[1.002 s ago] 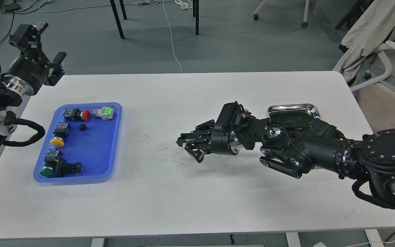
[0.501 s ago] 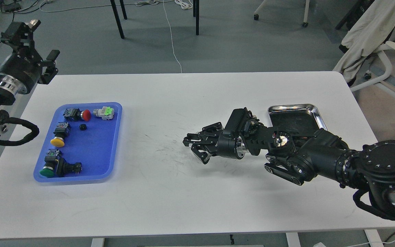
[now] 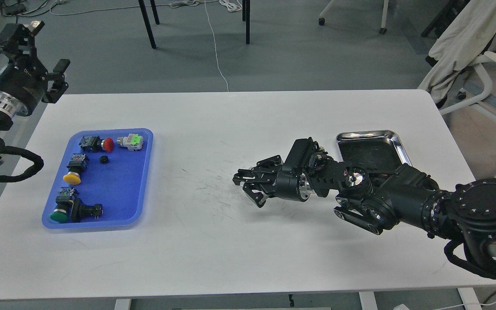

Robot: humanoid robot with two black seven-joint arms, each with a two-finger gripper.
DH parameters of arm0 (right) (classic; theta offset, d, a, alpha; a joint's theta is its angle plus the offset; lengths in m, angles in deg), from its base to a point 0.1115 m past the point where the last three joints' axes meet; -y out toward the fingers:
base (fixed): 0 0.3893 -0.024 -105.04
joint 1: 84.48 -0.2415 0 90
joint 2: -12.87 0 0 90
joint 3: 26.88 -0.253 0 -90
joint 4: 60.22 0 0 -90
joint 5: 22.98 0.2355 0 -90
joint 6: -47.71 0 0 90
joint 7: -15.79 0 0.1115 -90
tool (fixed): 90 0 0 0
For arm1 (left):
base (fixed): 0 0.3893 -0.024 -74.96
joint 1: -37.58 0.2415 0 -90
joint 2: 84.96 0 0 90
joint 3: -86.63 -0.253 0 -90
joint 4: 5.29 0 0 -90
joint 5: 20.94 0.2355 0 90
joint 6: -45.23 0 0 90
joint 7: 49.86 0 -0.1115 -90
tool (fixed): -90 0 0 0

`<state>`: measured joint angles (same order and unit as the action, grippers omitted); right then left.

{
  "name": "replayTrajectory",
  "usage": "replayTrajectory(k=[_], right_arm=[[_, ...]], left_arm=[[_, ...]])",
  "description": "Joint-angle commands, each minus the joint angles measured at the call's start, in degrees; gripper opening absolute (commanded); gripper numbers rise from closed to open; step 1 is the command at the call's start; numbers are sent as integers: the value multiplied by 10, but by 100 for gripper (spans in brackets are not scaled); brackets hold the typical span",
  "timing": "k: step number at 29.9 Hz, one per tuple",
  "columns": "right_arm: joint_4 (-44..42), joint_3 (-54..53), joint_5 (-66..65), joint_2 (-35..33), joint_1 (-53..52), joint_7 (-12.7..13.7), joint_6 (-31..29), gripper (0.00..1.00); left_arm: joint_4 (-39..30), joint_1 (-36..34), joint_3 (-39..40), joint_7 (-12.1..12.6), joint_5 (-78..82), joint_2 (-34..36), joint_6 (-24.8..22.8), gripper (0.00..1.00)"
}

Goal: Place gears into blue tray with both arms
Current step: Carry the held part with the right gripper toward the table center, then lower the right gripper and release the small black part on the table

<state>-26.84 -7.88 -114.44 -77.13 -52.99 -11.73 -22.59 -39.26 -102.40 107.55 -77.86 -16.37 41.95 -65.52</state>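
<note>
The blue tray lies at the table's left side. One small black gear rests inside it, near its upper middle, among push-button switches. No other gear shows. My left gripper hangs open beyond the table's far left corner, well clear of the tray, with nothing between its fingers. My right gripper hovers low over the middle of the table, pointing left, its fingers closed. I see nothing held between them.
Switches with red, yellow and green caps and a grey-green one fill the tray. A steel tray stands at the right, partly hidden by my right arm. A chair stands past the table's right edge.
My left arm has drawn back up and to the left, off the table corner. My right gripper has pulled back to the right, away from the blue tray. The gear has stayed put.
</note>
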Motion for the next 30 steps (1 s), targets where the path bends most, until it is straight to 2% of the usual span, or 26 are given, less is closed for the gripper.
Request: replayTrajectory(k=[1, 6, 10, 24, 27, 30], right_arm=[[-8, 3, 0, 0, 6, 0, -4, 1], [-13, 6, 2, 0, 7, -1, 3, 1], [21, 3, 1, 0, 2, -2, 11, 1], [58, -1, 2, 0, -15, -5, 31, 1], [51, -4, -1, 0, -70, -5, 15, 1], [49, 0, 0, 0, -57, -5, 12, 1]], left_arm=[[-4, 1, 0, 0, 0, 0, 1, 98], [-36, 1, 0, 0, -7, 25, 4, 98], [-37, 1, -1, 0, -7, 28, 5, 98], [-45, 1, -1, 0, -8, 43, 5, 98], [-45, 1, -1, 0, -8, 47, 5, 98], [-46, 1, -1, 0, -8, 47, 5, 98]])
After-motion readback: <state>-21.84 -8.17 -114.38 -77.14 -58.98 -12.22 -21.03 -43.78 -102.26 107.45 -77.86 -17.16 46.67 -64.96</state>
